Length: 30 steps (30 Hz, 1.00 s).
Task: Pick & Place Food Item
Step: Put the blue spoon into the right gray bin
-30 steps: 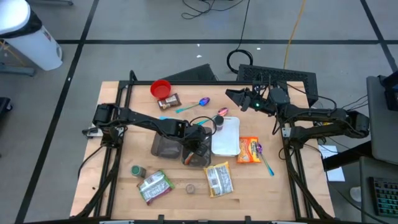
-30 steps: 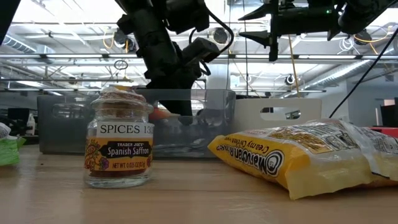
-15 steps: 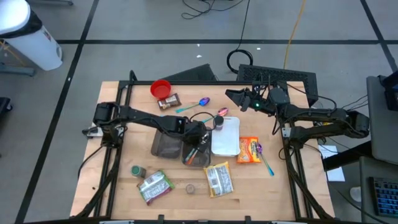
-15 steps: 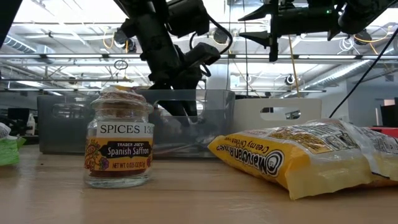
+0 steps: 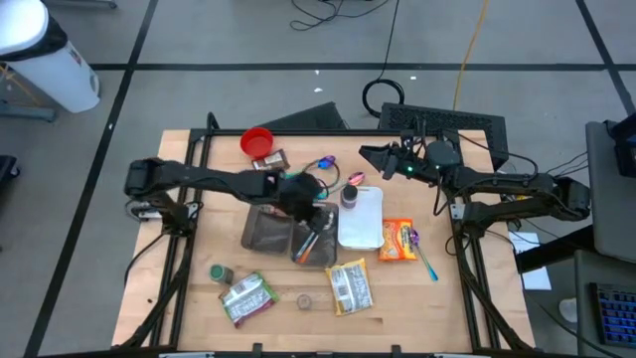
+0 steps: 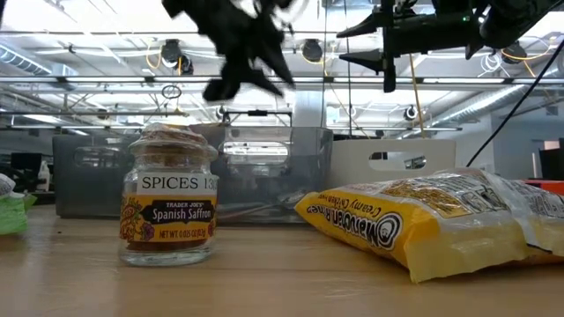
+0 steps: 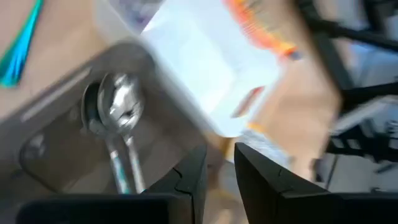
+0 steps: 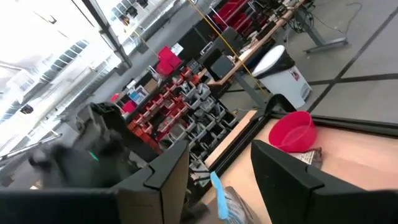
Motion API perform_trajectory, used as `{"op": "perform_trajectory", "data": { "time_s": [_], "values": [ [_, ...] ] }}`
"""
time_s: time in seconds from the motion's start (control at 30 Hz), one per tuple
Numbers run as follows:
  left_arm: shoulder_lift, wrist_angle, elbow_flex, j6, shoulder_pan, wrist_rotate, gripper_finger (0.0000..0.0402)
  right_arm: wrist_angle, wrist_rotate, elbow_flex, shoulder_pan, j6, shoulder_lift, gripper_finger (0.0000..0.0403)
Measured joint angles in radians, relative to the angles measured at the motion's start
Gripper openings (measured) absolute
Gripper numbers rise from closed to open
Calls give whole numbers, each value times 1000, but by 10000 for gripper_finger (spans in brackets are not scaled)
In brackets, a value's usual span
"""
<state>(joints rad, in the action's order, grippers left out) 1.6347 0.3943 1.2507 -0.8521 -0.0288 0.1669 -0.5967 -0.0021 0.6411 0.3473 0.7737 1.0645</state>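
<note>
A spoon (image 7: 118,118) lies inside the grey bin (image 5: 266,231), its bowl near one corner. The left gripper (image 7: 217,177), fingers parted and holding nothing, has lifted out of the bin since a moment ago and now hangs above it. In front of the bin stands a jar (image 6: 167,198) labelled "SPICES" and "Trader Joe's Spanish Saffron". The right gripper (image 8: 217,165), open and empty, waits well beyond the bin, unchanged.

Near bench edge (image 5: 189,308): open | centre: grey bin (image 5: 266,231), white tray (image 5: 362,219) block | packets (image 5: 350,286) between.
</note>
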Motion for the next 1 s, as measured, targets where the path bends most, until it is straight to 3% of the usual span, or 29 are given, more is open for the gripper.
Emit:
{"op": "perform_trajectory", "data": {
  "time_s": [0.33,0.57,0.83,1.0],
  "values": [
    [-321,-7,0,200,30,-33,88,86,-9,0,-4,0,0,167],
    [-471,5,0,255,88,-58,88,214,-121,0,-11,54,0,165],
    [-580,23,0,477,189,-286,88,258,-155,0,-31,72,0,165],
    [-654,48,-21,544,182,-344,88,258,-148,0,-35,78,0,165]
  ]
}}
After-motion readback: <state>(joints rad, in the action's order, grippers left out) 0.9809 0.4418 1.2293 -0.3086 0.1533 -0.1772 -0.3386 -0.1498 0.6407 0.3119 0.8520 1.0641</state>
